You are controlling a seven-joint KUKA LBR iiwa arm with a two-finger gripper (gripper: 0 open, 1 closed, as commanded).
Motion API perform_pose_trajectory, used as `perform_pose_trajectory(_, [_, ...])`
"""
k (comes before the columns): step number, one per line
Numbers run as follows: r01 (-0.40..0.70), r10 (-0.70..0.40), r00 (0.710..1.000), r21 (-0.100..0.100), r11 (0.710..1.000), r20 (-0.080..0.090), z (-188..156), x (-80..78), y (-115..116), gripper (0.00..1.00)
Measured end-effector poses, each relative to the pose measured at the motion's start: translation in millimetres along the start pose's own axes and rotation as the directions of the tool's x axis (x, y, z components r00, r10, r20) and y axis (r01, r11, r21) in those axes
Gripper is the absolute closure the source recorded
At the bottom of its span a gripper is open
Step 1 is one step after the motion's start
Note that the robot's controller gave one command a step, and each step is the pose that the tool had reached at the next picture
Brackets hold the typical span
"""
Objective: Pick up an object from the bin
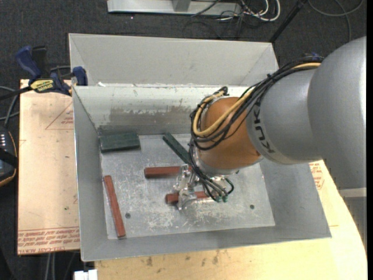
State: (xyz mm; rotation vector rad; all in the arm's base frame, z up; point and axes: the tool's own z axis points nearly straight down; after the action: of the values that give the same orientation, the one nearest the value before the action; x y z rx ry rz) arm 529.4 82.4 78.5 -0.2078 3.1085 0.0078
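A short red-brown block (173, 199) is lying flat on the bin floor, near the front and right of centre. It is being partly covered by the end effector (186, 196), which is being held low over it, apparently touching it. How far the end effector is open cannot be told. A second red-brown block (162, 171) is lying just behind, with a dark green strip (176, 147) beyond. A dark green slab (119, 142) is resting near the rear wall, and a long red-brown strip (114, 206) is lying along the left wall of the grey bin (256, 213).
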Motion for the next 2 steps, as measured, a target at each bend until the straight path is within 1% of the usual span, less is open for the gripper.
perform_pose_trajectory(1, [-0.002,0.002,1.000,0.002,1.000,-0.025,-87.1,-6.9,13.0,1.00])
perform_pose_trajectory(2, [-0.003,0.003,1.000,0.002,1.000,-0.025,-87.1,-6.9,12.8,1.00])
